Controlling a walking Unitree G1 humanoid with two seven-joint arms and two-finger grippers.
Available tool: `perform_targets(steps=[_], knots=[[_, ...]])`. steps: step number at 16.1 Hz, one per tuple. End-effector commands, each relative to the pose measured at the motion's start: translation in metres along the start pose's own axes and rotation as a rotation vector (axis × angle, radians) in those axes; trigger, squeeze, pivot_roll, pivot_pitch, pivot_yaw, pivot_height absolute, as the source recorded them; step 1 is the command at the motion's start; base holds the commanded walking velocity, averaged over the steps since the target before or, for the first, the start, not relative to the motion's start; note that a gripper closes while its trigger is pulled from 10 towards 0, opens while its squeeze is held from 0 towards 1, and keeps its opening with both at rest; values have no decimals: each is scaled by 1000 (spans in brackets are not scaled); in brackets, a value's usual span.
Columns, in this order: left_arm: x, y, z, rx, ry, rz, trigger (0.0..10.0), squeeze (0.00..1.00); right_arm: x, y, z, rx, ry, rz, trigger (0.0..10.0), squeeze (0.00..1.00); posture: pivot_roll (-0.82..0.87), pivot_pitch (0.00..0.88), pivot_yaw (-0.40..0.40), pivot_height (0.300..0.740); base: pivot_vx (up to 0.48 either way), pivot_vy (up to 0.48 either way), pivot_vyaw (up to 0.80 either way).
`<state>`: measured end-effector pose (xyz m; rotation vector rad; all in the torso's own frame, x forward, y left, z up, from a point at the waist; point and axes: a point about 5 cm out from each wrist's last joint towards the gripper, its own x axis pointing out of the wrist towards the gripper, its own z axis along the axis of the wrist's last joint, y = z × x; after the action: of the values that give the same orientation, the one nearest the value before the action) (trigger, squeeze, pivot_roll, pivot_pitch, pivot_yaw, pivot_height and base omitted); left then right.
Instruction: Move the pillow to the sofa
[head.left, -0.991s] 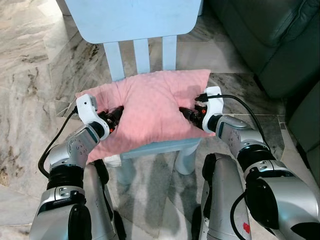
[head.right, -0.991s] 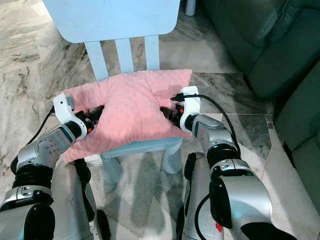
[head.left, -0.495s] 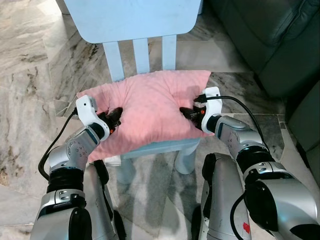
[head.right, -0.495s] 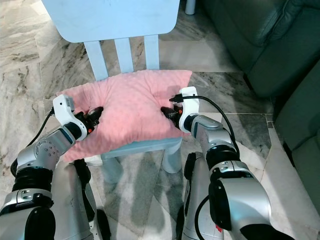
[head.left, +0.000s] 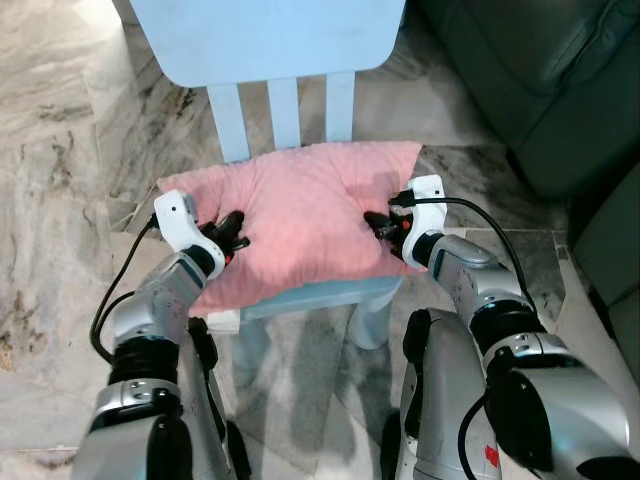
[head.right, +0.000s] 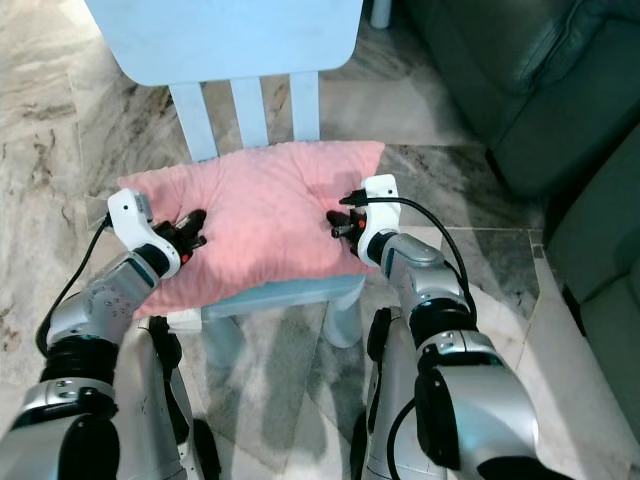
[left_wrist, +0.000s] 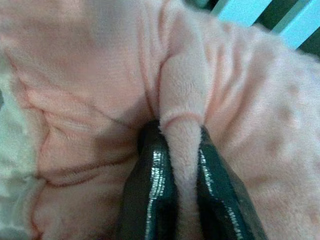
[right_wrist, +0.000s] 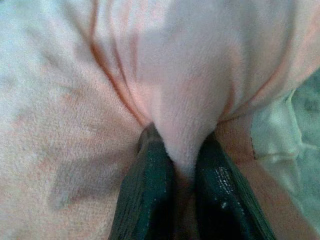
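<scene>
A pink plush pillow lies on the seat of a small light-blue chair. My left gripper is shut on a fold of the pillow at its left side. At the pillow's right side my right gripper is shut on another fold of the fabric. The dark green sofa stands at the upper right, apart from the chair.
The chair's backrest and its slats rise just beyond the pillow. Marble floor spreads to the left and between chair and sofa. Another dark cushion edge is at the far right. My own legs are below the seat.
Both grippers have shifted slightly along the pillow while still pinching it; the left arm has drawn in a little. The pillow stays on the chair seat.
</scene>
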<state>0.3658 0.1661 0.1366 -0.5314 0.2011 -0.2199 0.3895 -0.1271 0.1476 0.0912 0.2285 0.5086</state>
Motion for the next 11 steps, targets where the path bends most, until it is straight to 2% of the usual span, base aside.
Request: perform_targets(steps=[1, 3, 4, 5, 6, 8, 10, 11], knots=[[0, -8, -13, 43, 10, -37, 0, 0, 0, 9, 0, 10, -40, 42, 0, 0, 15, 28, -13, 373, 0, 0, 0], [-1, -10, -10, 95, -66, -33, 0, 0, -4, 13, 2, -8, -97, 58, 0, 0, 8, 0, -6, 373, 0, 0, 0], [-6, -13, -5, 158, -136, -33, 0, 0, -12, 19, 3, -8, -172, 49, 0, 0, 2, 0, -1, 373, 0, 0, 0], [-6, -16, -3, 181, -176, -41, 0, 0, -17, 23, 3, -58, -207, 31, 0, 0, -7, 0, 2, 373, 0, 0, 0], [-9, -19, 0, 232, -219, -34, 0, 0, -23, 25, 2, -65, -248, -9, 0, 0, -13, 0, 4, 373, 0, 0, 0], [-14, -24, -1, 220, -253, -48, 0, 0, -32, 29, 0, -72, -276, -42, 0, 0, -31, 0, 10, 373, 0, 0, 0], [-25, -36, -6, 237, -292, -90, 0, 0, -49, 35, -6, -127, -288, -79, 0, 0, -40, 0, 14, 373, 0, 0, 0], [-34, -42, -8, 258, -313, -104, 0, 0, -60, 34, -9, -121, -297, -119, 0, 0, -45, 0, 13, 373, 0, 0, 0]])
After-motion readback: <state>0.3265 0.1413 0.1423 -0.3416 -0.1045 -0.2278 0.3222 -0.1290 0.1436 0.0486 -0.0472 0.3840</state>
